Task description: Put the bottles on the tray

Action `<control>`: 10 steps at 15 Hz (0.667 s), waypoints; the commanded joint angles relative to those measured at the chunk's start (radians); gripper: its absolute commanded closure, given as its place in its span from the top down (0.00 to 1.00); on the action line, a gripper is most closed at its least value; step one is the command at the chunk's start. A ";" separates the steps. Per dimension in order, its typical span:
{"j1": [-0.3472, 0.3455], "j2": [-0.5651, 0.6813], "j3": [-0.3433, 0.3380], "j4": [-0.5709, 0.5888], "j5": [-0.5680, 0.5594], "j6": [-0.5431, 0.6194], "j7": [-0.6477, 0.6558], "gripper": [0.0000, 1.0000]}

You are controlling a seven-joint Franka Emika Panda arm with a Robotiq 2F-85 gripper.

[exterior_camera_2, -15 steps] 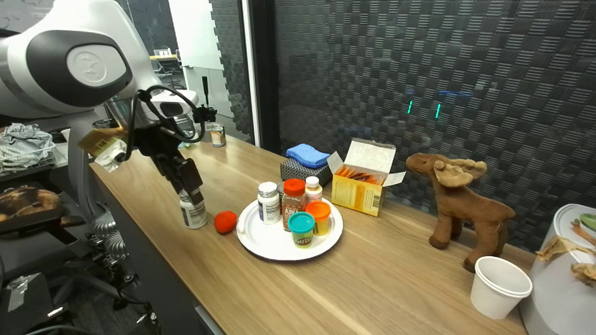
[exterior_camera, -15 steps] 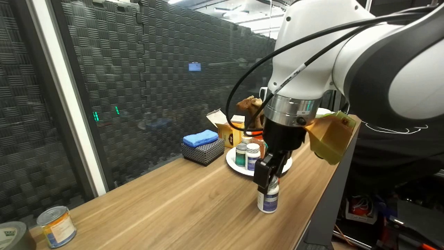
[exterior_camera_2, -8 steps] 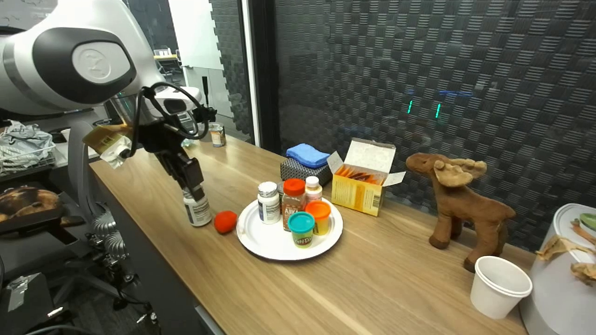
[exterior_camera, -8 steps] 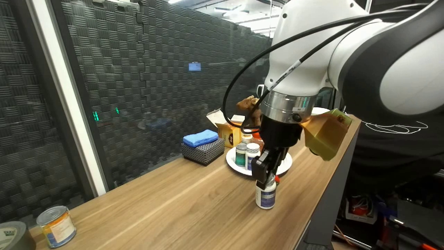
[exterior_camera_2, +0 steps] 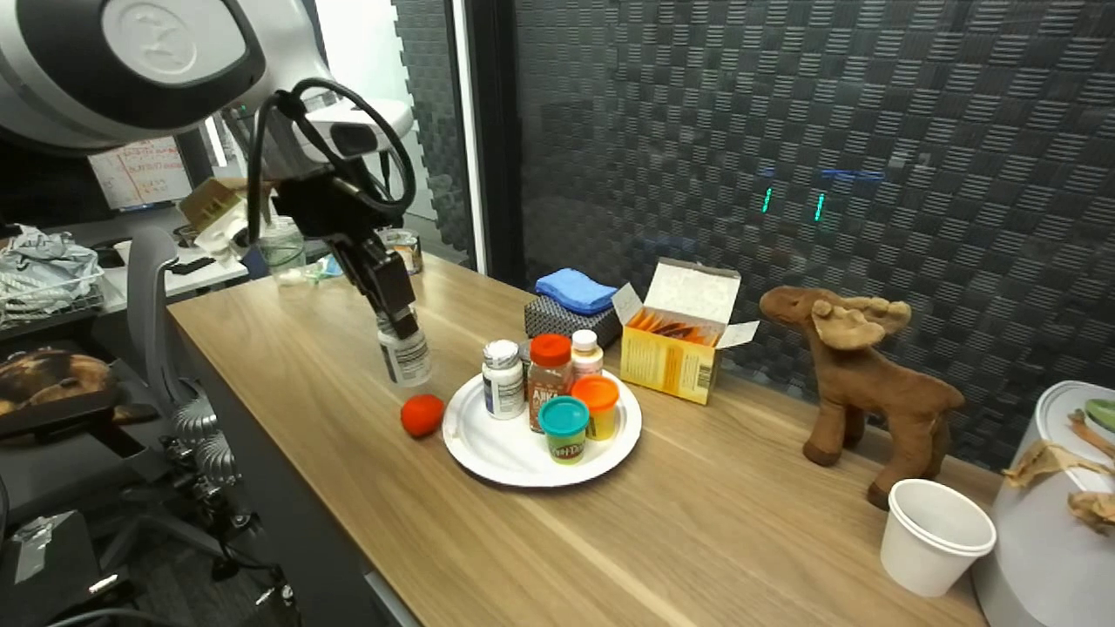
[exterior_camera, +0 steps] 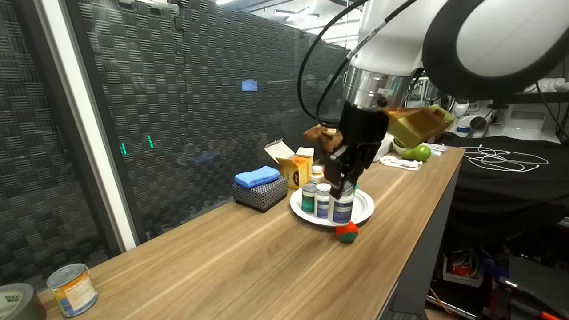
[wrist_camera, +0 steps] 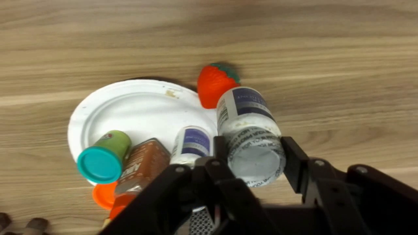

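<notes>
In gripper [wrist_camera: 254, 148]: white pill bottle [exterior_camera_2: 407, 359], clasped by the cap, held above the wooden tabletop [exterior_camera_2: 740, 522]. In an exterior view, left of the white plate [exterior_camera_2: 488, 457], near the strawberry [exterior_camera_2: 422, 415].

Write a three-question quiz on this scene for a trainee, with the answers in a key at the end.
1. Multiple choice: what does the gripper hold?
A) toy strawberry
B) white pill bottle
C) tin can

2. Fill in: the green Play-Doh tub on the white plate has a .... lid.

3. True or false: the held bottle rests on the white plate.

Key: 1 B; 2 teal; 3 false, it hangs apart from the plate.
</notes>
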 commanded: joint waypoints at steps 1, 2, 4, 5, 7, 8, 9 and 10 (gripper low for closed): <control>-0.067 -0.031 -0.051 0.017 0.034 -0.022 -0.014 0.20; -0.088 -0.021 -0.067 0.021 0.035 -0.010 -0.007 0.20; -0.121 0.005 -0.092 0.038 0.042 0.010 0.004 0.20; -0.136 0.021 -0.100 0.046 0.036 0.020 0.014 0.20; -0.147 0.056 -0.115 0.063 0.061 0.025 0.009 0.20; -0.146 0.075 -0.122 0.071 0.082 0.023 0.001 0.20; -0.146 0.090 -0.125 0.078 0.099 0.024 0.001 0.20; -0.142 0.105 -0.129 0.086 0.124 0.021 -0.005 0.20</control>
